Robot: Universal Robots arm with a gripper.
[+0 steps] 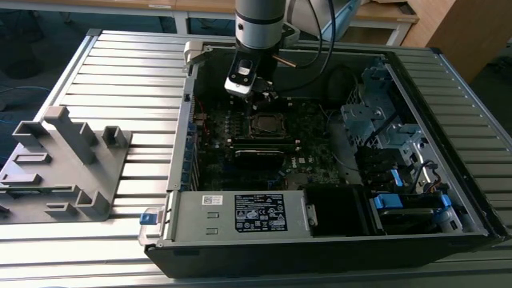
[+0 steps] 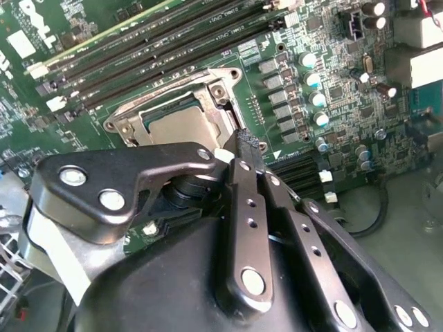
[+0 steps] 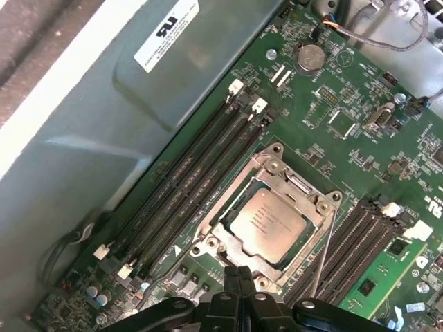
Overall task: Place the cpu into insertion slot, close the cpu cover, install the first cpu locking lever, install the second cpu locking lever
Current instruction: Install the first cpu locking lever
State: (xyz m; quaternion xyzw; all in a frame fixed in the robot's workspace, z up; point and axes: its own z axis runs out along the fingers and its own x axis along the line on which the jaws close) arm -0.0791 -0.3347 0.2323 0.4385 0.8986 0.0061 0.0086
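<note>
The cpu [image 3: 268, 225] lies flat in the insertion slot [image 3: 209, 243] of the green motherboard, its grey metal top showing through the window of the cpu cover [image 3: 304, 195]. The cover is folded down over it. A thin wire locking lever [image 3: 324, 243] runs along one side of the socket. My gripper [image 3: 239, 274] is shut, its black fingertips pressed together with nothing seen between them, right at the socket's edge. In the second wrist view the gripper tip [image 2: 247, 142] sits at a corner of the socket frame beside the cpu [image 2: 176, 128]. In the exterior view the gripper [image 1: 260, 96] hangs just behind the socket [image 1: 267, 124].
Long black memory slots [image 3: 187, 187] run beside the socket on both sides. The open computer case [image 1: 184, 120] walls in the board, with a power supply [image 1: 240, 213] in front and drive bays [image 1: 384, 132] on the exterior view's right. A grey fixture [image 1: 64, 162] stands outside.
</note>
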